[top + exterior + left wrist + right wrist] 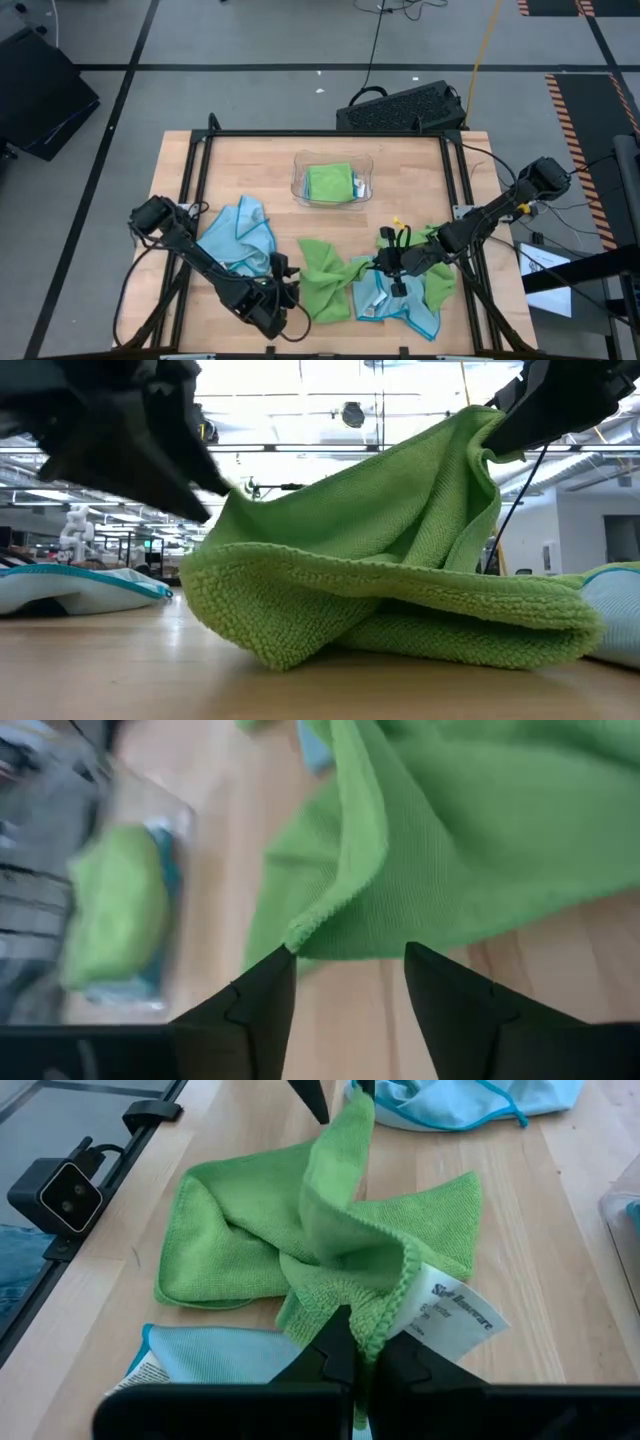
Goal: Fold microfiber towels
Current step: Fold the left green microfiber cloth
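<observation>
1. The lime green towel (pixel 328 278) being worked is a soft looped microfiber cloth, crumpled and twisted into a bow-tie shape, lying at about 6 o'clock on the wooden table (pixel 420 170); in the low view its thick rolled fold rests on the wood while one corner rises up
2. The right gripper (pixel 360 1342), at about 5 o'clock on the table, has its dark fingers pressed together, pinching the stitched edge of that green towel right beside its white printed tag (pixel 452 1316)
3. The left gripper (pixel 348 965), at about 7 o'clock, has its two pointed fingers spread; the towel's hemmed corner lies just at one fingertip, not clamped
4. Light blue towels: three counted, one in the tray, one bunched at about 8 o'clock (pixel 240 235), one flat under the right gripper at about 5 o'clock (pixel 395 303), with darker teal edging
5. Green towels: three counted, including one at about 4 o'clock (pixel 440 280) and one folded square (pixel 330 182) inside the clear plastic tray (pixel 298 178) at 12 o'clock
6. The tray is a single shallow, rounded rectangle
</observation>
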Robot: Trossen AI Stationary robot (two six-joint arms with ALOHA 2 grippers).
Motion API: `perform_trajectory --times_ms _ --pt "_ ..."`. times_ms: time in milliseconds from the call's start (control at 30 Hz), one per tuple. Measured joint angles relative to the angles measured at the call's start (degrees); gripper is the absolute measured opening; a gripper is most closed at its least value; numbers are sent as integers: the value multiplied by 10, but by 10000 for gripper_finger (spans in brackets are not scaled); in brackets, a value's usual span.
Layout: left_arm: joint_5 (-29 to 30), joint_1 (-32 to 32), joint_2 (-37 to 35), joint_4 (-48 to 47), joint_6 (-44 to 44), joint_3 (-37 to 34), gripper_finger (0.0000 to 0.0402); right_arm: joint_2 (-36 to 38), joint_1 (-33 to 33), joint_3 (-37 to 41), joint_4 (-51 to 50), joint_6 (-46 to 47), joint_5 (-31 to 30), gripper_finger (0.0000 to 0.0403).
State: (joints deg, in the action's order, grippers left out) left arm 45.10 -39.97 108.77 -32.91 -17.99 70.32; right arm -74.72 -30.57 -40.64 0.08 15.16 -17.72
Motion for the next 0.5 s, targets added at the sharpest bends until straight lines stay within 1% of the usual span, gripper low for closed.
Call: perform_trajectory --times_ms 167,233,300,367,500 --pt "-44 -4 0 -67 -107 0 176 0 0 0 -1 0 0 2" --pt "-48 -9 0 -88 -147 0 174 0 0 0 -1 0 0 2" --pt "-40 -14 0 -104 -173 0 173 0 0 0 -1 0 0 2" --pt "-21 -18 0 -109 -181 0 173 0 0 0 -1 0 0 2" --pt "26 -19 0 -104 -154 0 173 0 0 0 -1 0 1 2"
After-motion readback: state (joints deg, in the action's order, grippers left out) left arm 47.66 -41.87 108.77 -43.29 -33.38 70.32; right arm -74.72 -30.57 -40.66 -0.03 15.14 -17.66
